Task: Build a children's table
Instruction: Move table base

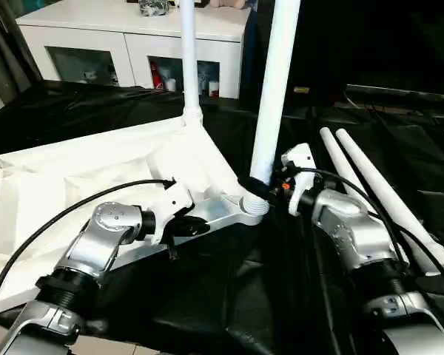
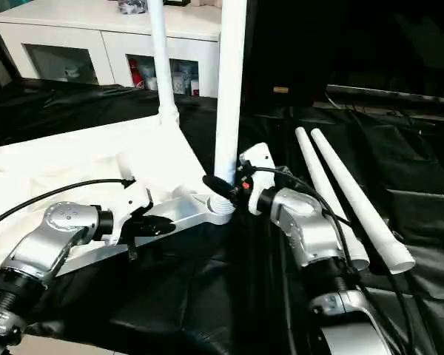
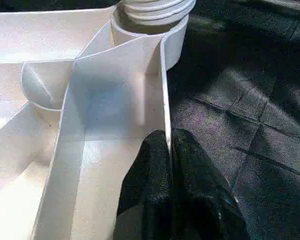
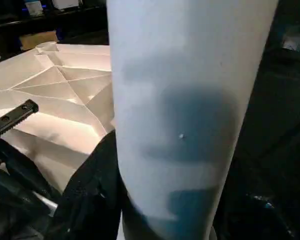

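Observation:
The white tabletop (image 1: 74, 185) lies upside down on black cloth, ribs facing up. One white leg (image 1: 189, 59) stands upright in its far corner socket. A second upright leg (image 1: 275, 89) stands in the near corner socket (image 1: 253, 209). My right gripper (image 1: 260, 185) is shut on this leg just above the socket, and the leg (image 4: 190, 115) looms close in the right wrist view. My left gripper (image 1: 185, 225) is shut on the tabletop's near rim, a short way left of that socket. Its black fingers (image 3: 190, 185) pinch the thin rim wall (image 3: 165, 90).
Two loose white legs (image 1: 377, 192) lie side by side on the black cloth (image 1: 229, 296) to the right of my right arm. A white cabinet with glass doors (image 1: 133, 37) stands behind the tabletop.

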You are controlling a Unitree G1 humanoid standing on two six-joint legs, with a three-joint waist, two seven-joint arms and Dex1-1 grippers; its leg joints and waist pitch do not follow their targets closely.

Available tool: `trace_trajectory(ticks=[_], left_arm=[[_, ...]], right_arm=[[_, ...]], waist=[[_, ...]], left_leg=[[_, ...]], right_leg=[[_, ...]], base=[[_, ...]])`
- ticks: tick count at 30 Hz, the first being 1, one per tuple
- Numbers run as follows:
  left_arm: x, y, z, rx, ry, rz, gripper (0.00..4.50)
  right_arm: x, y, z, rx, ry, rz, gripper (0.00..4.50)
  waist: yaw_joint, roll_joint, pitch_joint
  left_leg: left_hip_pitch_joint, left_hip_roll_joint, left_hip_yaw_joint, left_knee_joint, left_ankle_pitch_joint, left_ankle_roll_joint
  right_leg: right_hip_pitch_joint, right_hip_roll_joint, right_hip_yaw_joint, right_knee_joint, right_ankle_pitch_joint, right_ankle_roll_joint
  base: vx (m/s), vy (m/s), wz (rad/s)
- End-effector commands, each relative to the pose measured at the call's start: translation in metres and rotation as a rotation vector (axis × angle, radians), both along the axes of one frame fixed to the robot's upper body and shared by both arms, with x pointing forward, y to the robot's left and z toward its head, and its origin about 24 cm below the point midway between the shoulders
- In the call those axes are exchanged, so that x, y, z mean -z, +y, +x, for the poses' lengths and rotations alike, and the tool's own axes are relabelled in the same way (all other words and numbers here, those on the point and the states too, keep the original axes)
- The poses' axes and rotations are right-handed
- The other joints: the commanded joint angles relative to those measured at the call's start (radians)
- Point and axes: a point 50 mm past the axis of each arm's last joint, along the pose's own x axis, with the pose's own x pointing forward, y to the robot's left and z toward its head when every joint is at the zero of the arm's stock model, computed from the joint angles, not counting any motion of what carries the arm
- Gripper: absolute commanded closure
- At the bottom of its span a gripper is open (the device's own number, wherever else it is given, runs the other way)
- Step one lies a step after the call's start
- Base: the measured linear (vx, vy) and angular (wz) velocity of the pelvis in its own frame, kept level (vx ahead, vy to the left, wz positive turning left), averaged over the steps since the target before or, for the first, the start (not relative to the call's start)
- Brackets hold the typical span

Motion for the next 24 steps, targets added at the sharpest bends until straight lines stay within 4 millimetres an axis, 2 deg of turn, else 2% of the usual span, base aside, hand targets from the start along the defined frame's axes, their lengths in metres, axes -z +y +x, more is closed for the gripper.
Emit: trace_trajectory(ticks=[1, 7, 11, 14, 15, 24], left_arm=[[0.008, 0.004, -0.005, 0.02, 0.052, 0.045, 4.5], [0.008, 0.003, -0.007, 0.066, 0.045, 0.067, 4.5], [0.007, 0.004, -0.007, 0.078, 0.047, 0.084, 4.5], [0.006, 0.004, -0.008, 0.088, 0.05, 0.088, 4.5], [0.006, 0.004, -0.008, 0.088, 0.05, 0.088, 4.5], [0.002, 0.001, -0.004, 0.089, 0.028, 0.069, 4.5]], right_arm=[[-0.005, 0.004, 0.003, -0.017, -0.025, -0.004, 2.61], [0.001, 0.008, 0.005, -0.025, 0.001, -0.01, 2.61], [0.003, 0.01, 0.005, -0.041, 0.017, -0.021, 2.61], [0.006, 0.01, 0.005, -0.049, 0.034, -0.032, 2.61], [0.006, 0.01, 0.005, -0.049, 0.034, -0.032, 2.61], [0.022, -0.01, 0.002, 0.037, 0.121, 0.072, 2.61]], waist=[[0.001, -0.001, -0.069], [-0.002, 0.001, -0.069], [-0.003, 0.0, -0.067], [-0.003, -0.001, -0.068], [-0.003, 0.002, -0.069], [-0.003, 0.009, -0.069]], left_leg=[[0.007, 0.037, -0.009, -0.073, -0.159, 0.024], [0.008, 0.039, -0.01, -0.074, -0.163, 0.026], [0.009, 0.04, -0.011, -0.076, -0.182, 0.019], [0.008, 0.039, -0.011, -0.075, -0.174, 0.019], [0.008, 0.04, -0.011, -0.076, -0.173, 0.018], [0.011, 0.041, -0.012, -0.076, -0.193, 0.014]], right_leg=[[0.056, -0.077, 0.058, -0.074, -0.258, -0.182], [0.056, -0.078, 0.058, -0.071, -0.242, -0.193], [0.056, -0.078, 0.058, -0.074, -0.278, -0.186], [0.056, -0.079, 0.059, -0.074, -0.272, -0.183], [0.056, -0.078, 0.059, -0.073, -0.265, -0.185], [0.057, -0.077, 0.058, -0.072, -0.239, -0.204]], base=[[0.0, 0.0, 0.0], [0.0, 0.0, 0.0], [0.0, 0.0, 0.0], [0.0, 0.0, 0.0], [0.0, 0.0, 0.0], [0.0, 0.0, 0.0]])
